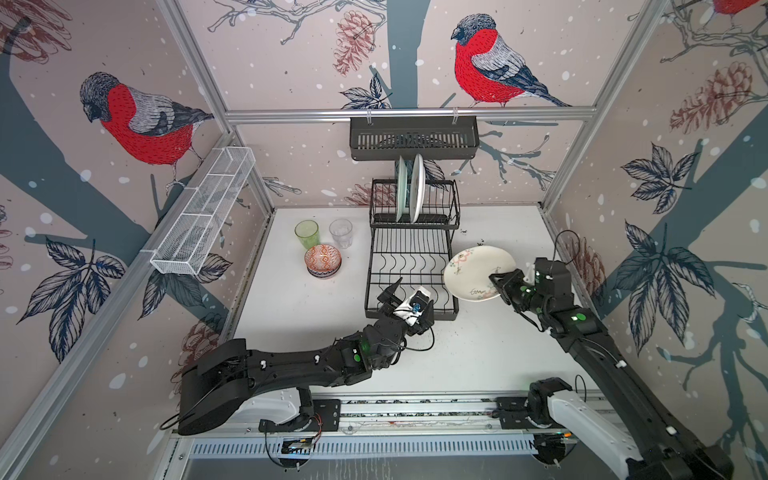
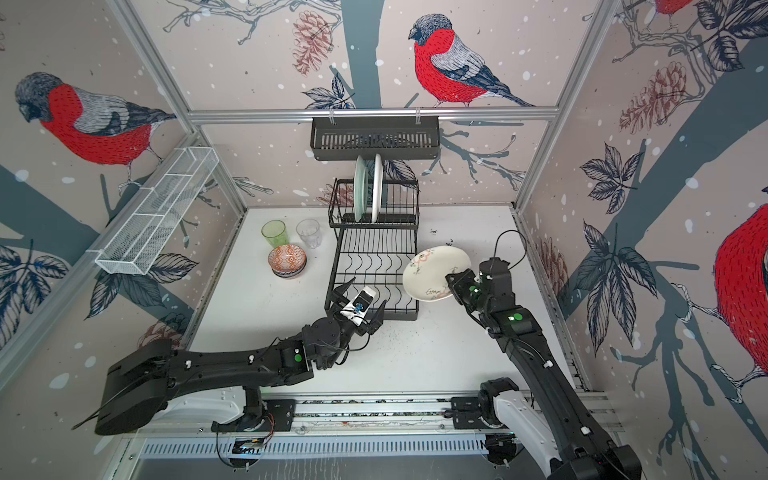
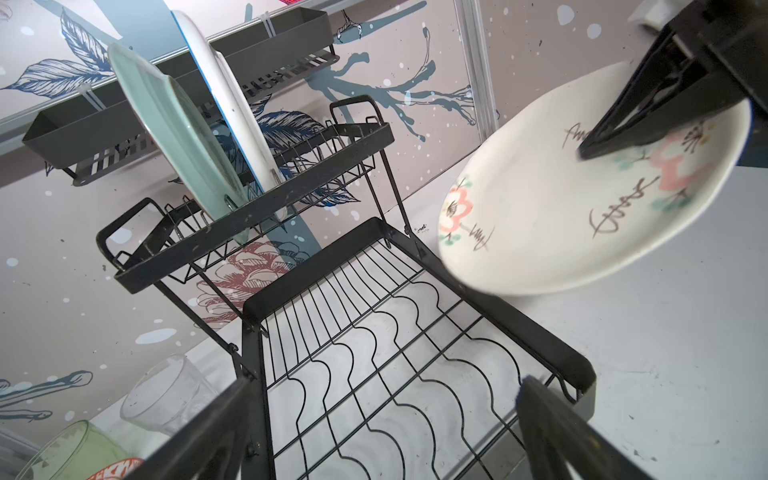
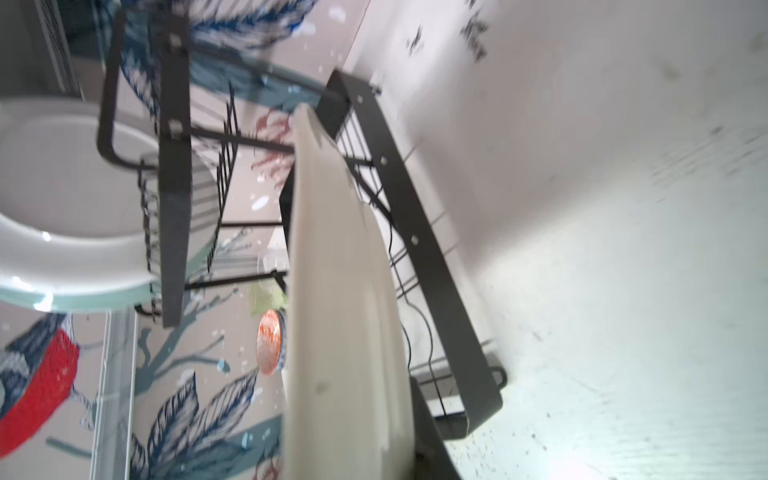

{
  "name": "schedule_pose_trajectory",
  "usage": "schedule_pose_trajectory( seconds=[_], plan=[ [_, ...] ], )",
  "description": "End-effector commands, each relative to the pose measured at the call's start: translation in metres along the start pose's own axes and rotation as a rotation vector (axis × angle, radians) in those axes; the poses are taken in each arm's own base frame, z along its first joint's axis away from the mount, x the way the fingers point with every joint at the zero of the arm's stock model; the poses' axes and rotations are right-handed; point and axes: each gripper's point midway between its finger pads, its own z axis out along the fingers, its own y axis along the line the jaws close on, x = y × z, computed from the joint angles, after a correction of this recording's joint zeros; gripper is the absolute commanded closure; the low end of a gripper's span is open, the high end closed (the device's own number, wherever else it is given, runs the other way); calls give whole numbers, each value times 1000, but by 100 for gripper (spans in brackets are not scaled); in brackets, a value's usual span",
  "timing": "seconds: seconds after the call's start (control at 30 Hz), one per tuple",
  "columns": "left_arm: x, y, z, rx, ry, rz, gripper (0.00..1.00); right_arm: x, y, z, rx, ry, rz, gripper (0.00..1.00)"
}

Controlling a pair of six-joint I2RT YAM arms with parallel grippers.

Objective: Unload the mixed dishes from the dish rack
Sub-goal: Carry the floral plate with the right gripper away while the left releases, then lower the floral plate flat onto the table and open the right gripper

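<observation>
The black two-tier dish rack (image 1: 369, 270) stands at the back middle of the table. A pale mint plate (image 1: 401, 195) and a white plate (image 1: 418, 187) stand upright in its upper holder; its lower grid (image 3: 374, 353) is bare. My right gripper (image 1: 496, 279) is shut on the rim of a white plate with pink and green motifs (image 1: 473, 266), which hangs tilted beside the rack's right edge (image 3: 561, 216). My left gripper (image 1: 415, 293) is open over the grid's near end, with nothing in it (image 3: 378, 415). A green tumbler (image 1: 307, 233), a clear tumbler (image 1: 340, 232) and stacked patterned bowls (image 1: 323, 259) sit left of the rack.
A black slotted metal basket (image 1: 413, 139) hangs on the back rail above the rack. A long white mesh basket (image 1: 203, 216) is fixed to the left wall. White table (image 1: 498, 353) lies between the arms, with the arms' mounting rail (image 1: 415, 405) along the front edge.
</observation>
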Motion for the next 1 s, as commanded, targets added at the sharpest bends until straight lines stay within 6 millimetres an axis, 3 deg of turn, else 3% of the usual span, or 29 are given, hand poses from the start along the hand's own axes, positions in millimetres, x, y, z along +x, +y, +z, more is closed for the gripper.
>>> schedule_pose_trajectory(
  seconds=[0.0, 0.57, 0.97],
  plan=[
    [-7, 10, -2, -46, -25, -55, 2, -18, 6, -10, -37, -36, -36, 100],
    [-10, 27, -15, -86, -91, -101, 2, -85, -37, -1, 47, -171, 20, 100],
    [-8, 32, -19, -109, -104, -96, 2, -83, -75, 32, 129, -126, -1, 100]
  ],
)
